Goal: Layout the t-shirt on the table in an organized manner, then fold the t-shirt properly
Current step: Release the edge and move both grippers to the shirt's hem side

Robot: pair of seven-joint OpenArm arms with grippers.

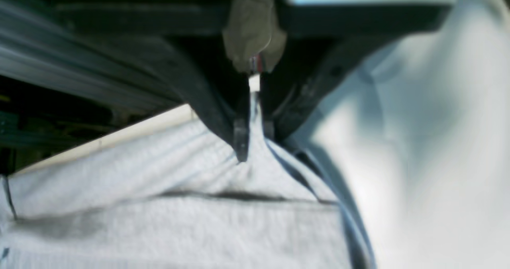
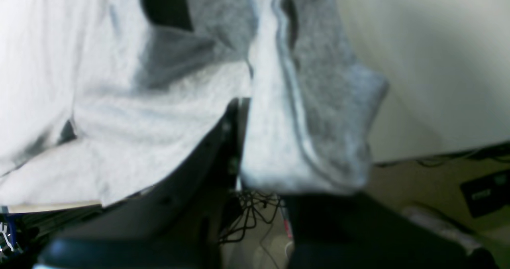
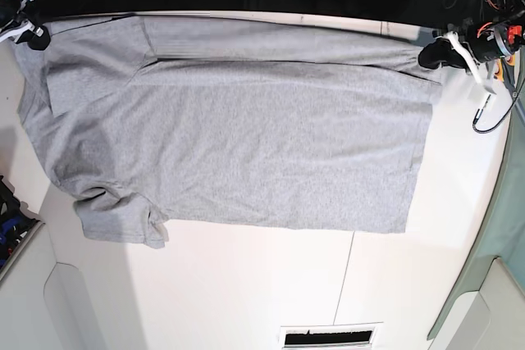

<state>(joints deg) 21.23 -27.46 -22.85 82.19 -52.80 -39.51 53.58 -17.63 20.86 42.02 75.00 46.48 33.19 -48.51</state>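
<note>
Both hands clamping the t-shirt (image 3: 246, 145): left hand (image 1: 251, 141) pinching the hem corner, right hand (image 2: 239, 141) pinching a sleeve edge. Lying spread plain-side up across the white surface (image 3: 246, 284), far edge folded over.

matt heathered grey cloth t-shirt (image 3: 246, 137) on a smooth white table (image 3: 246, 284).
</note>
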